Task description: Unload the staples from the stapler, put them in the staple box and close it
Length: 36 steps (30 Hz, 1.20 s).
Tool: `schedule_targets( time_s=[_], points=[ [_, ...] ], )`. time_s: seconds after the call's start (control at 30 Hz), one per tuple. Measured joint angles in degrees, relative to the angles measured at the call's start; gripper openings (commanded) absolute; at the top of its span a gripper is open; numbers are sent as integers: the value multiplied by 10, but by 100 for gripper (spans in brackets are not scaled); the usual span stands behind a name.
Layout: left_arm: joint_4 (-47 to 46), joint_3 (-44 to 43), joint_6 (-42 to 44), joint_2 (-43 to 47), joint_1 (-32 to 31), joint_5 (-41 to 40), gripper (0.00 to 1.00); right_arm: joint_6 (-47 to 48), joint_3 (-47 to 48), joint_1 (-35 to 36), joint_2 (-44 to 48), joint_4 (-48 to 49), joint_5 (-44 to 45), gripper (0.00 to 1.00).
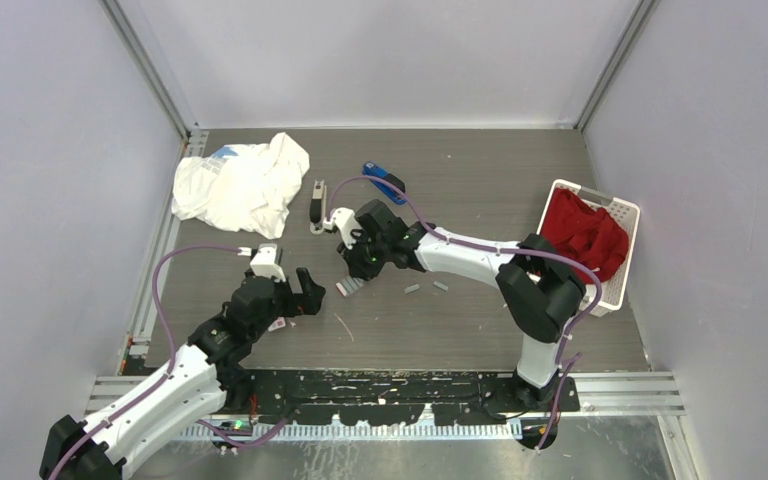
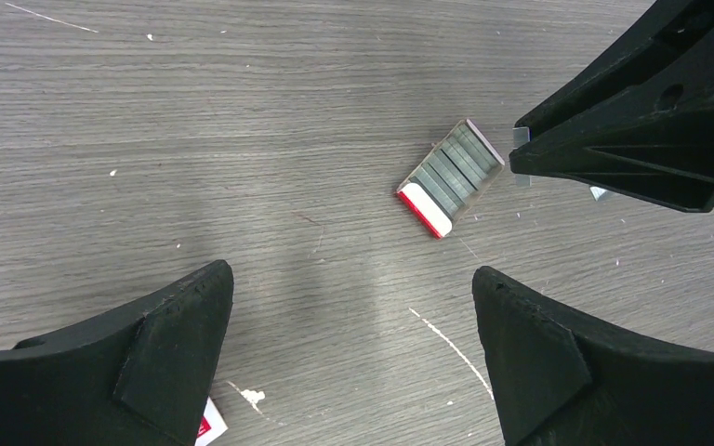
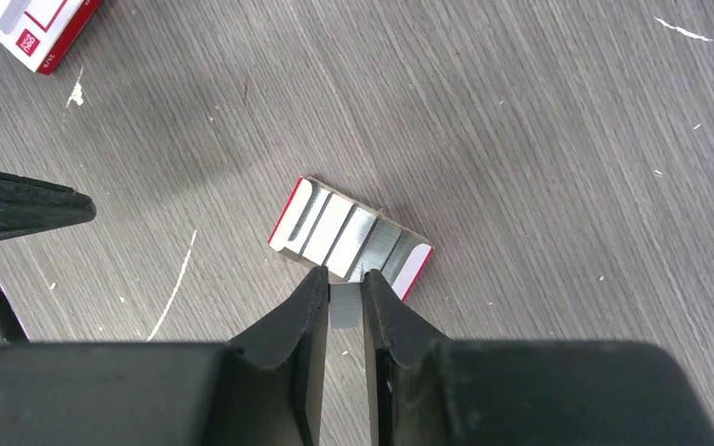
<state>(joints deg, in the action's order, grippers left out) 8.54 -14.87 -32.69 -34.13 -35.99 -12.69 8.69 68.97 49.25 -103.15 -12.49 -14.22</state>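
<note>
Right gripper (image 3: 344,281): nearest the lens. Fingers are drawn almost together and pinch a short grey strip (image 3: 346,308) by its flat sides, just above the tray.
Strip, handling: judged very light. Stiff along its length but brittle at the glued joints. Smooth metal, so apt to slip or swivel in the pads.
Strip, where to hold: mid-length across the flat sides, as it is held here, with gentle pressure. An end grip would probably snap it.
Tray (image 3: 282,218): small open card tray with red-and-white ends, flat on the table (image 3: 567,139). It holds a row of tray strips (image 3: 353,237) lying side by side, four or five by my count.
Left gripper (image 2: 351,279): fingers wide apart, nothing between them, over bare table near the tray.
Loose strips (image 1: 412,290): two on the table to the right of the tray, near each other but apart.
Stapler (image 1: 317,205): grey-black, lying beyond the right gripper and beside the white cloth (image 1: 240,185). Too small to tell whether any staples are left inside.
Blue item (image 1: 383,181): just right of the stapler, possibly a second one; cannot tell.
Box (image 3: 33,28): white and red, flat, well apart from the tray on the left gripper's side. Contents not visible.
Basket (image 1: 628,213): white, at the right edge of the table. It holds a red cloth (image 1: 585,235) that fills most of it.
Risk: the held strip could catch on the tray wall and break, or land askew across the row.
</note>
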Motion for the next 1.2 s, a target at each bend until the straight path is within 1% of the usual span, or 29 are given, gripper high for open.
schedule_targets(
  time_s=[0.77, 1.2],
  points=[
    [12, 0, 2, 3, 0, -4, 99, 0, 9, 1, -6, -1, 3, 21],
    [15, 0, 4, 5, 0, -9, 99, 0, 20, 1, -35, -13, 14, 21]
  ],
)
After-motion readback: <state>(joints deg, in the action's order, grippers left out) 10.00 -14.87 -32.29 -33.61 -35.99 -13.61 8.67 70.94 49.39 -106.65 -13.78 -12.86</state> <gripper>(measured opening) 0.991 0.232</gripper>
